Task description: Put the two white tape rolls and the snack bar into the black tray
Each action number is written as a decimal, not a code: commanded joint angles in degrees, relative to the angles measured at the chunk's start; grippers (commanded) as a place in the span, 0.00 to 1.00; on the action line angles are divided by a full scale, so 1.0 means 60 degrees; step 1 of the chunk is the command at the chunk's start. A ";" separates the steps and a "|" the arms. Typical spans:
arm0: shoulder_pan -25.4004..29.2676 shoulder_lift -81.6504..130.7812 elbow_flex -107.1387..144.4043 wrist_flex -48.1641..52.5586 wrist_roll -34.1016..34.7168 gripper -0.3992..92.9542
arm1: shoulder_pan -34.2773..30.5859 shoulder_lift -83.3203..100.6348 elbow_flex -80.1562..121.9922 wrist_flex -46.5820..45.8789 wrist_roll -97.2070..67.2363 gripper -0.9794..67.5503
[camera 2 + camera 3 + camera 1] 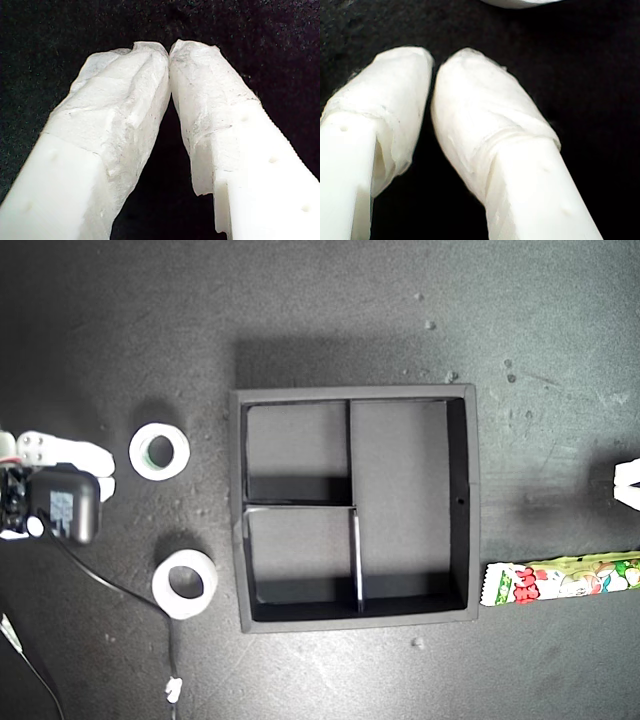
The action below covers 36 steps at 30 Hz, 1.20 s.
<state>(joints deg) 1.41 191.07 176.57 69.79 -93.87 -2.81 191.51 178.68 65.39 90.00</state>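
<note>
Tray: square matte black tray [462, 502] with low walls, two small square compartments and one long one; all three hold nothing.
Tape rolls: two small white ring-shaped rolls lie off the tray's side towards the exterior view's left; first roll [159, 451] beside the tray's upper half; second roll [185, 583] beside its lower half; the two apart.
Snack bar: long narrow green, white and red packet [560, 581] flat on the dark table [330, 310], just beside the tray's opposite wall, near its lower corner.
My first gripper [169, 49]: white taped tips meeting, nothing between; over bare table.
My second gripper [434, 65]: padded tips pressed together, empty; a white curved edge [520, 2] lies just beyond them.
</note>
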 commanded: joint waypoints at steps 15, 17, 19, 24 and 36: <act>0.0117 0.0513 0.0469 -0.0776 0.0571 0.00 | 0.0029 0.0073 0.0059 -0.0776 0.0161 0.01; 0.0117 0.0513 -0.0044 -0.1436 0.1260 0.00 | -0.0029 0.0073 0.0029 -0.2197 -0.0117 0.01; 0.0146 0.0513 -0.0688 -0.1978 0.1934 0.00 | -0.0044 0.0073 -0.0161 -0.3677 -0.0586 0.01; 0.0059 -0.0425 -0.2563 -0.1641 0.2285 0.01 | -0.0381 -0.0044 -0.1714 -0.4482 -0.1465 0.01; 0.0088 -1.1602 -1.0151 -0.0615 0.3003 0.11 | -0.2197 -1.0415 -1.2554 -0.0952 -0.3252 0.31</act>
<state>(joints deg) 1.41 127.35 119.97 66.36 -74.36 -12.66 144.40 122.78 51.59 80.51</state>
